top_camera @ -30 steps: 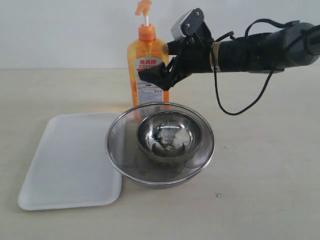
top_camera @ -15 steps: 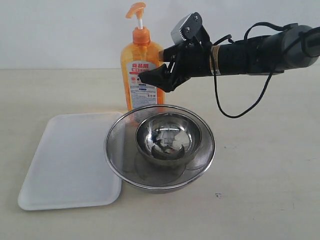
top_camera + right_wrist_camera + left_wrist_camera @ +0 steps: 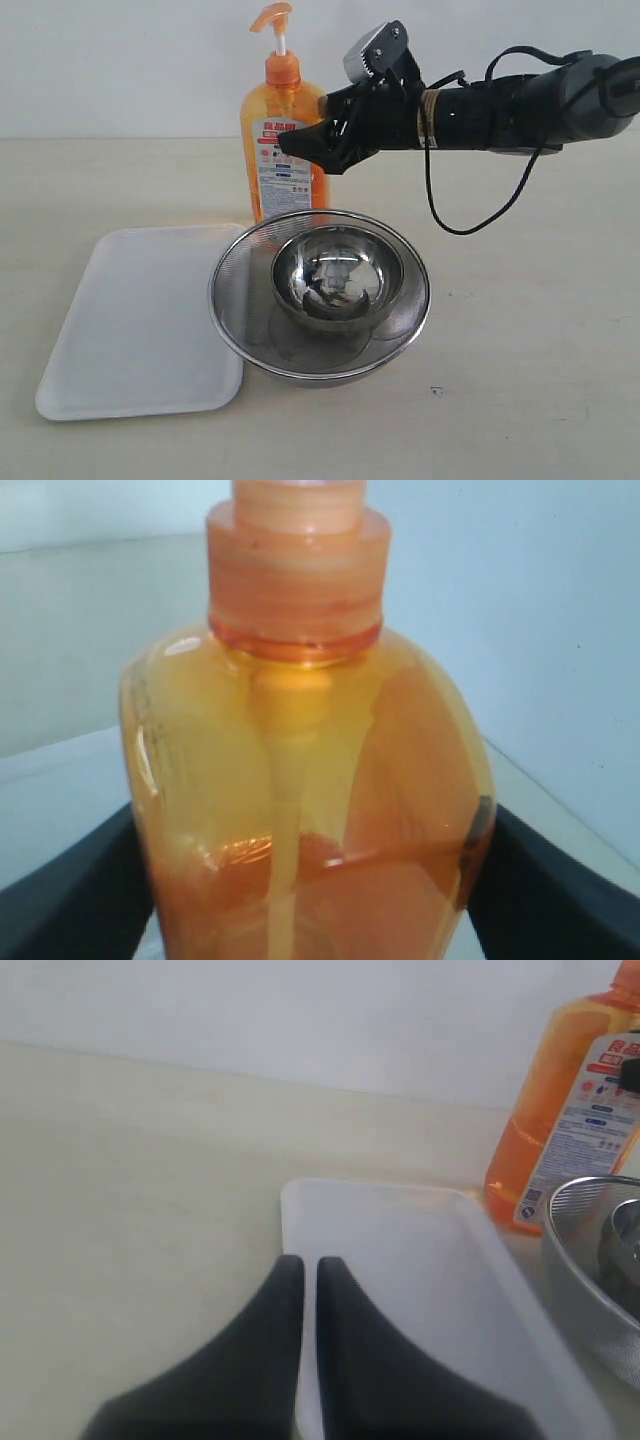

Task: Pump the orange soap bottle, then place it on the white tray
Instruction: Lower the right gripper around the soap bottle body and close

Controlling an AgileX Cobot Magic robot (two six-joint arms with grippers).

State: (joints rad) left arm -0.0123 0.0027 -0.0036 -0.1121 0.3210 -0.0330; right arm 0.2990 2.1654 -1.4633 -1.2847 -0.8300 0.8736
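The tall orange soap bottle [image 3: 283,140] stands upright behind the strainer, label facing front, with its pump head [image 3: 272,17] raised. My right gripper [image 3: 312,146] reaches in from the right and is shut on the bottle's upper body. In the right wrist view the bottle [image 3: 300,780] fills the frame, with a black finger pressed against each flat side [image 3: 70,890]. The white tray [image 3: 140,320] lies flat at the front left, just left of the bottle's base. My left gripper [image 3: 310,1285] hovers shut and empty short of the tray's [image 3: 400,1260] near edge; the bottle [image 3: 570,1110] stands beyond it.
A round steel mesh strainer [image 3: 232,295] with a smaller steel bowl [image 3: 338,275] inside sits in front of the bottle, touching the tray's right edge. The strainer's rim [image 3: 585,1250] also shows in the left wrist view. A black cable [image 3: 470,215] loops under the right arm.
The right gripper has closed on the bottle, which has shifted a little to the left, toward the tray side, staying upright. The strainer and bowl have slid slightly to the front; the tray has not moved.
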